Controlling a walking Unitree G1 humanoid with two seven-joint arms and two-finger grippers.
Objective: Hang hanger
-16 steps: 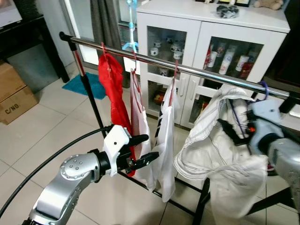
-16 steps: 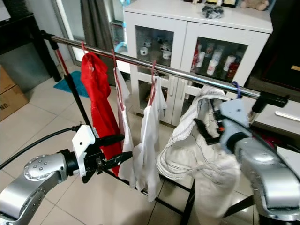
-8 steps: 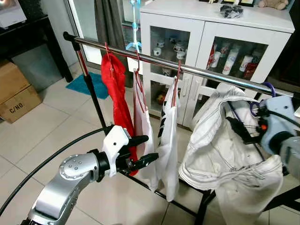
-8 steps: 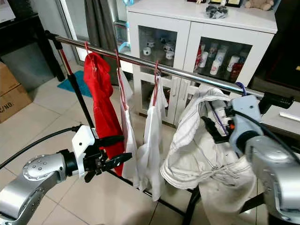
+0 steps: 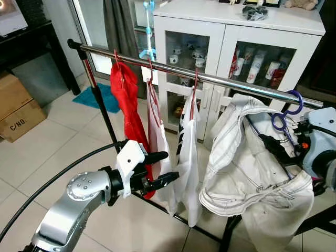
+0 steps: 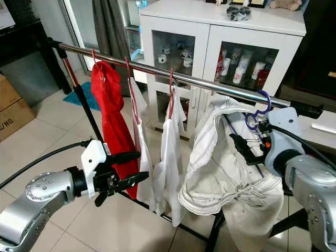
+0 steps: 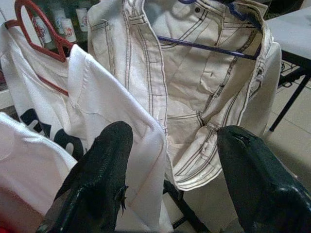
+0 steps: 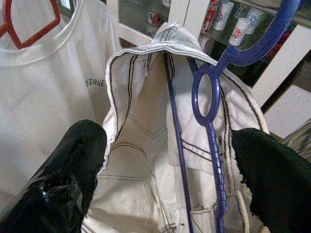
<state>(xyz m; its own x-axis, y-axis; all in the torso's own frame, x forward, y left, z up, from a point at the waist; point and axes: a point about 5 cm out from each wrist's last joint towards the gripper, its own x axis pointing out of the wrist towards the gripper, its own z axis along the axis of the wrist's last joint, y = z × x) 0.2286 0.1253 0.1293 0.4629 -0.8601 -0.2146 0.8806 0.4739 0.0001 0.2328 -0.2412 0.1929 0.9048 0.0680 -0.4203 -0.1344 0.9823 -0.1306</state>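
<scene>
Right gripper reached level toward the purple hanger hooked on the rail above it, fingers apart; left gripper likewise spread.

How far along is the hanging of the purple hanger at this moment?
Done: the purple hanger with the cream jacket has its hook over the rail. In hand: the right gripper is open around the hanger. Left: pulling that arm clear. The left gripper hovers open by the white shirts.
</scene>
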